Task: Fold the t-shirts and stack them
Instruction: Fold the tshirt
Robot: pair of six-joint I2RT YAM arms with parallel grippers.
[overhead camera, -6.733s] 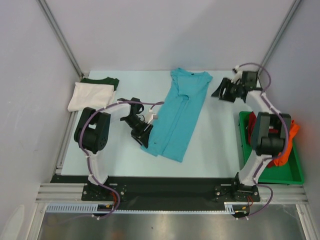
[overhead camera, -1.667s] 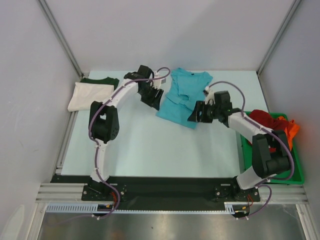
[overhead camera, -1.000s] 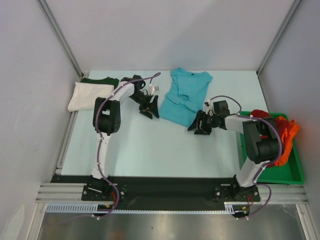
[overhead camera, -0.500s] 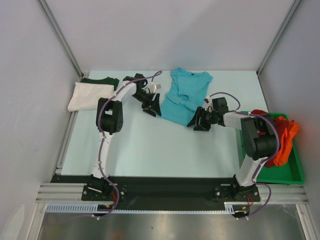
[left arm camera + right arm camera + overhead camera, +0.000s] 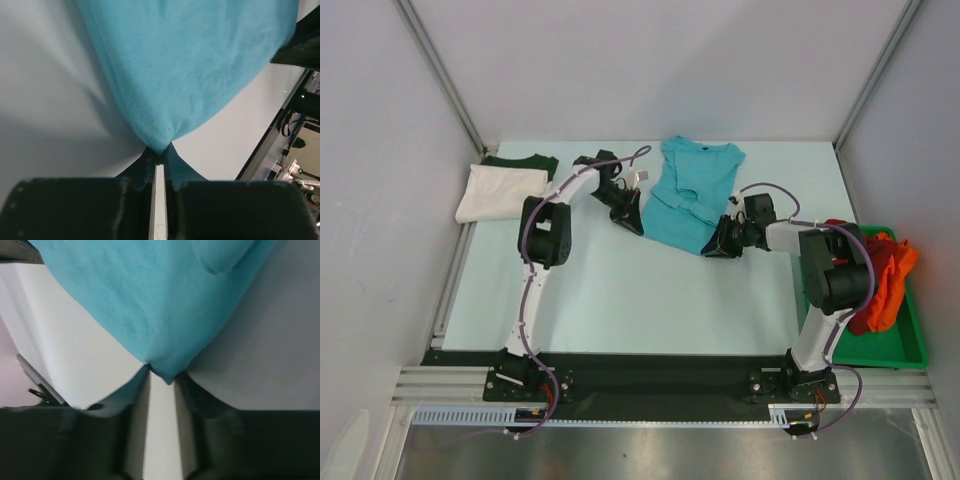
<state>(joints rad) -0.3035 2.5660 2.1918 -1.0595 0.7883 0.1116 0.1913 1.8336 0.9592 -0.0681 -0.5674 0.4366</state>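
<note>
The turquoise t-shirt [image 5: 688,195] lies folded lengthwise at the table's back middle, collar away from the arms. My left gripper [image 5: 633,224] is at its near left corner. In the left wrist view the left gripper [image 5: 159,152] is shut on that corner of the turquoise t-shirt [image 5: 180,65], the cloth bunched to a point. My right gripper [image 5: 712,248] is at the near right corner. In the right wrist view the right gripper [image 5: 163,374] has its jaws pressed on both sides of the cloth tip of the turquoise t-shirt [image 5: 155,300].
A folded white t-shirt [image 5: 500,192] lies on a dark green t-shirt [image 5: 522,160] at the back left. The green tray [image 5: 910,350] at the right edge holds a red t-shirt [image 5: 847,234] and an orange t-shirt [image 5: 892,272]. Frame posts stand at both back corners.
Both grippers slid in to the shirt's near corners and closed on them. The shirt's near edge is slightly gathered at both corners.
</note>
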